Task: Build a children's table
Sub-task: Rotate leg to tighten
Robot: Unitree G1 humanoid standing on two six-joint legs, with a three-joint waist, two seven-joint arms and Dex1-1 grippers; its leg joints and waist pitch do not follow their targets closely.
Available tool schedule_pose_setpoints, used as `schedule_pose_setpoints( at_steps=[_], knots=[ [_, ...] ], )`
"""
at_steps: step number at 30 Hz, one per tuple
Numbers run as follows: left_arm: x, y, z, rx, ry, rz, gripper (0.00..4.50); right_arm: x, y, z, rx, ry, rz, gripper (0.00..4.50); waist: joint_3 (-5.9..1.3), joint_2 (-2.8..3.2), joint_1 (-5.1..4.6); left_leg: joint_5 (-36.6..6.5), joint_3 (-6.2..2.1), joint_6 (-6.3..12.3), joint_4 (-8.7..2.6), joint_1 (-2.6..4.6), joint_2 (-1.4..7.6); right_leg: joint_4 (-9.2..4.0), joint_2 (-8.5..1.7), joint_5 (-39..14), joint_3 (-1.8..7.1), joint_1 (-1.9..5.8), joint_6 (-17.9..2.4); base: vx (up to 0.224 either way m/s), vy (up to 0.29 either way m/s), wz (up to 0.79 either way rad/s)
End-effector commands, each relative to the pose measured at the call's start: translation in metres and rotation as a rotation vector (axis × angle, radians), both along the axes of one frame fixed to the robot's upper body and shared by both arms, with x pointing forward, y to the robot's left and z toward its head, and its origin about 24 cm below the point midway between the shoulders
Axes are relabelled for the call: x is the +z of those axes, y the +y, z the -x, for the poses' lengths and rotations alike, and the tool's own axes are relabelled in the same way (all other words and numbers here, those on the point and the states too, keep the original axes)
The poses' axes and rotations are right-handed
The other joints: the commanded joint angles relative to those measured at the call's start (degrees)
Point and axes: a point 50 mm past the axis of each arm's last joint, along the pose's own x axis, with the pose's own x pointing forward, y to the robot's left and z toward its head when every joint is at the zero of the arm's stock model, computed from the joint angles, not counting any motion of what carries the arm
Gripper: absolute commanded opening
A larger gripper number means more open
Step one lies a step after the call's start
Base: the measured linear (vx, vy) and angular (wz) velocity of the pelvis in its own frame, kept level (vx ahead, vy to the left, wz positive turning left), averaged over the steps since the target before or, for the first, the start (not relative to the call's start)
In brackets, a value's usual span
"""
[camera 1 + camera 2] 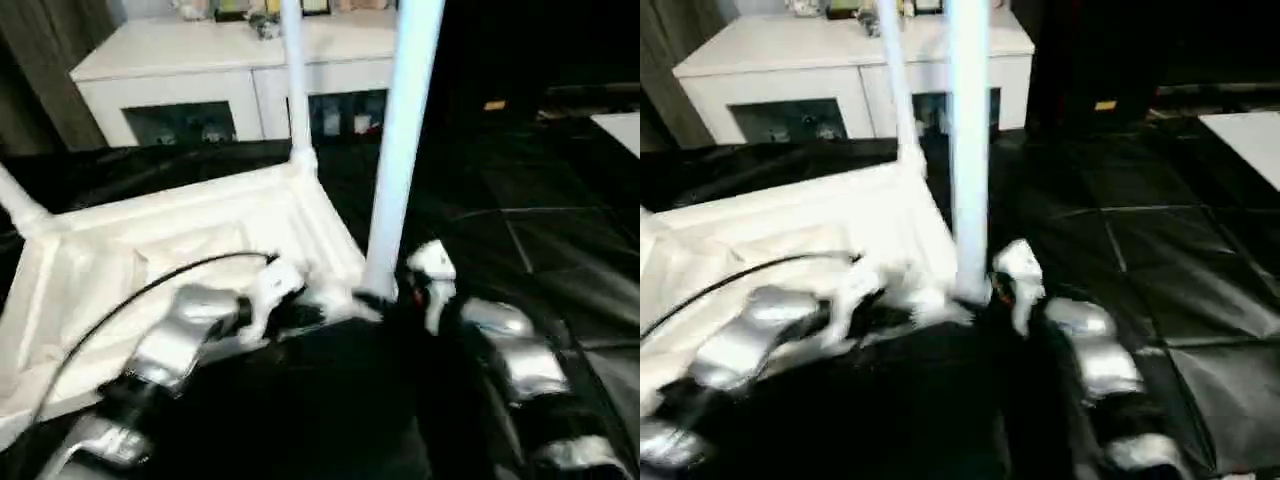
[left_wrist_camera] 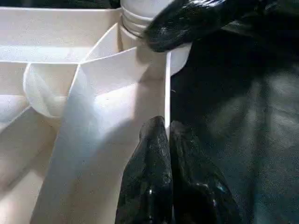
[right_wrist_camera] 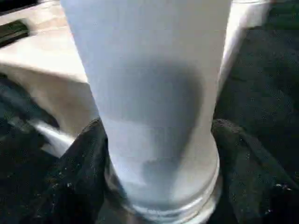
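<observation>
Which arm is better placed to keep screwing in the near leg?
Right. The right gripper has a finger on each side of the near leg's base. The left gripper is shut, at the tabletop's rim.

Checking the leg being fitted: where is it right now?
In the left eye view the leg stands upright at the upturned table's near corner, between the right gripper's fingers.

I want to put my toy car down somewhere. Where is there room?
The black floor right of the near leg looks bare. The corner where the right gripper straddles that leg and the left gripper meets the upturned tabletop is crowded.
</observation>
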Motion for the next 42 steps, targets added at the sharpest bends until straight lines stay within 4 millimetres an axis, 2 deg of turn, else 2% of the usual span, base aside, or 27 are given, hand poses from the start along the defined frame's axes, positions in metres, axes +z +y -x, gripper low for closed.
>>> schedule_pose_setpoints(
  at_steps=[1,2,3,5,7,8,10,13,15,17,18,19,21,23,25,26,28,29,30,31,32,35,37,39,42],
  knots=[
    [-0.010,-0.003,-0.006,0.101,0.009,-0.047,0.00,-0.010,0.007,-0.004,-0.133,0.032,0.027,2.93,-2.84,-0.57,-0.21,-17.03,-1.63,0.41,-4.91,1.55,2.93,-4.89,-2.86,-16.09,1.91,1.50,-12.77,0.000,0.000,0.00],
    [-0.011,-0.011,-0.014,0.175,0.009,-0.047,0.00,-0.014,0.013,-0.008,-0.239,0.041,0.049,2.93,-2.69,-0.45,-0.30,-17.46,-1.71,-0.55,-5.07,1.51,2.86,-4.98,-2.83,-16.98,1.89,1.41,-12.24,0.000,0.000,0.00],
    [-0.012,-0.012,-0.015,0.189,0.009,-0.047,0.00,-0.015,0.014,-0.009,-0.259,0.043,0.054,2.92,-2.65,-0.54,-0.55,-19.01,-1.82,-1.52,-5.20,1.68,2.73,-5.17,-2.86,-18.88,1.79,1.34,-11.76,0.000,0.000,0.00],
    [-0.012,-0.021,-0.025,0.279,-0.011,-0.058,0.00,-0.019,0.020,-0.014,-0.363,0.042,0.096,2.90,-2.59,-0.47,-0.86,-20.27,-2.11,-2.15,-5.41,1.46,2.66,-5.36,-2.98,-20.84,1.70,1.54,-10.50,0.000,0.000,0.00],
    [-0.012,-0.028,-0.032,0.338,-0.032,-0.070,0.00,-0.019,0.030,-0.019,-0.434,0.041,0.095,2.73,-2.87,-0.50,-0.93,-20.15,-2.16,-2.38,-5.32,1.56,2.58,-5.48,-3.01,-20.08,1.73,1.41,-10.13,0.000,0.000,0.00],
    [-0.012,-0.030,-0.033,0.350,-0.037,-0.073,0.00,-0.019,0.032,-0.020,-0.443,0.039,0.092,2.70,-2.90,-0.69,-0.82,-20.09,-2.01,-1.76,-5.21,1.70,2.53,-5.63,-2.99,-18.43,1.88,1.29,-10.54,0.000,0.000,0.00],
    [-0.012,-0.032,-0.035,0.351,-0.048,-0.074,0.00,-0.018,0.038,-0.021,-0.427,0.018,0.122,2.70,-2.87,-0.69,-0.72,-19.50,-2.00,-0.74,-5.25,1.31,2.51,-5.59,-3.06,-17.50,1.85,1.57,-10.56,0.000,0.000,0.00],
    [-0.012,-0.035,-0.034,0.318,-0.060,-0.070,0.00,-0.014,0.045,-0.021,-0.389,-0.003,0.080,2.70,-2.95,-0.80,-0.58,-19.05,-1.94,0.12,-5.18,1.33,2.54,-5.64,-3.16,-17.57,1.86,1.57,-10.41,0.000,0.000,0.00],
    [-0.012,-0.035,-0.033,0.294,-0.069,-0.067,0.00,-0.011,0.044,-0.022,-0.384,-0.014,0.042,3.24,-2.87,-0.87,-0.53,-18.47,-1.93,0.80,-5.24,1.16,2.63,-5.71,-3.20,-18.25,1.87,1.64,-10.26,0.000,0.000,0.00],
    [-0.012,-0.032,-0.029,0.250,-0.058,-0.058,0.00,-0.005,0.041,-0.023,-0.379,-0.047,-0.006,3.37,-2.95,-0.82,-0.42,-18.14,-1.91,1.09,-5.22,1.15,2.74,-5.68,-3.30,-18.12,1.90,1.60,-10.22,0.000,0.000,0.00],
    [-0.012,-0.032,-0.029,0.250,-0.058,-0.058,0.00,-0.005,0.041,-0.023,-0.379,-0.047,-0.006,3.44,-2.90,-0.81,-0.55,-17.76,-1.98,1.24,-5.30,0.86,2.77,-5.57,-3.28,-17.58,1.83,1.75,-10.34,0.000,0.000,0.00],
    [-0.012,-0.030,-0.028,0.232,-0.064,-0.057,0.00,-0.002,0.039,-0.023,-0.360,-0.060,-0.015,3.58,-2.89,-1.02,-0.56,-17.69,-1.99,1.32,-5.37,0.83,2.77,-5.57,-3.24,-17.64,1.76,1.78,-10.31,0.000,0.000,0.00],
    [-0.011,-0.027,-0.026,0.206,-0.068,-0.053,0.00,0.001,0.037,-0.023,-0.329,-0.067,-0.035,3.81,-2.92,-0.93,-0.62,-17.36,-1.99,1.63,-5.31,0.76,2.79,-5.50,-3.29,-17.44,1.75,1.87,-10.61,0.000,0.000,0.00],
    [-0.010,-0.022,-0.022,0.159,-0.061,-0.043,0.00,0.005,0.034,-0.022,-0.229,-0.066,-0.057,3.87,-2.95,-0.96,-0.62,-16.77,-2.03,2.26,-5.28,0.51,2.82,-5.40,-3.29,-16.97,1.70,2.11,-10.62,0.000,0.000,0.00],
    [-0.008,-0.017,-0.018,0.103,-0.054,-0.029,0.00,0.009,0.028,-0.017,-0.119,-0.086,-0.033,3.87,-3.06,-0.84,-0.55,-15.44,-1.98,2.67,-5.18,0.64,2.97,-5.32,-3.30,-15.33,1.70,1.95,-11.18,0.000,0.000,0.00],
    [-0.008,-0.015,-0.016,0.085,-0.047,-0.026,0.00,0.010,0.025,-0.015,-0.082,-0.092,-0.028,3.87,-3.13,-0.94,-0.57,-14.29,-1.89,3.12,-5.07,0.38,2.94,-4.96,-3.19,-13.18,1.68,2.15,-11.69,0.000,0.000,0.00],
    [-0.005,-0.011,-0.009,-0.008,-0.045,-0.009,0.00,0.013,0.016,-0.009,0.017,-0.096,-0.024,3.87,-3.27,-0.65,-0.44,-12.96,-1.89,3.79,-4.85,0.47,3.03,-4.62,-3.18,-10.13,1.66,2.31,-12.61,0.000,0.000,0.00],
    [-0.003,-0.009,-0.004,-0.051,-0.033,0.007,0.00,0.014,0.011,-0.006,0.070,-0.097,-0.020,3.87,-3.48,-0.60,-0.47,-11.31,-1.90,4.49,-4.72,0.36,3.10,-4.22,-3.05,-7.03,1.56,2.40,-13.44,0.000,0.000,0.00],
    [-0.001,-0.006,0.000,-0.085,-0.021,0.018,0.00,0.016,0.006,-0.002,0.116,-0.097,-0.011,3.87,-3.58,-0.63,-0.19,-9.89,-1.79,5.21,-4.43,0.60,3.19,-3.88,-2.98,-3.57,1.55,2.45,-14.52,0.053,0.006,-0.02],
    [0.000,-0.004,0.004,-0.116,-0.008,0.025,0.00,0.017,0.001,0.001,0.161,-0.096,-0.003,3.87,-3.63,-0.52,-0.25,-8.68,-1.69,5.83,-4.28,0.42,3.11,-3.57,-2.95,-1.66,1.57,2.47,-15.16,0.000,0.000,0.00],
    [0.001,-0.001,0.006,-0.138,0.003,0.025,0.00,0.019,-0.004,0.004,0.201,-0.091,0.004,3.87,-3.66,-0.46,0.03,-7.43,-1.51,7.10,-4.12,0.60,3.23,-3.28,-2.77,1.35,1.43,2.35,-16.41,0.000,0.000,0.00],
    [0.005,0.008,0.016,-0.205,0.056,0.038,0.00,0.023,-0.016,0.011,0.297,-0.068,0.029,3.87,-3.73,-0.53,0.56,-6.32,-1.41,8.04,-3.89,0.68,3.29,-2.93,-2.86,2.95,1.43,2.42,-17.17,0.000,0.000,0.00],
    [0.006,0.009,0.017,-0.212,0.062,0.041,0.00,0.023,-0.018,0.012,0.308,-0.065,0.030,3.87,-3.68,-0.46,0.87,-6.38,-1.33,8.24,-3.87,0.85,3.38,-2.98,-2.74,2.37,1.39,2.20,-17.25,0.000,0.000,0.00],
    [0.006,0.012,0.020,-0.220,0.068,0.044,0.00,0.025,-0.019,0.014,0.348,-0.053,0.023,3.87,-3.39,-0.67,1.10,-8.59,-1.33,7.01,-4.17,0.90,3.37,-3.35,-2.90,-1.67,1.49,2.21,-16.91,0.000,0.000,0.00],
    [0.006,0.014,0.022,-0.230,0.077,0.043,0.00,0.026,-0.020,0.018,0.397,-0.033,0.017,3.87,-3.24,-0.83,1.14,-10.55,-1.41,5.35,-4.46,1.01,3.44,-3.61,-2.92,-4.80,1.63,2.21,-16.14,0.000,0.000,0.00]
  ],
)
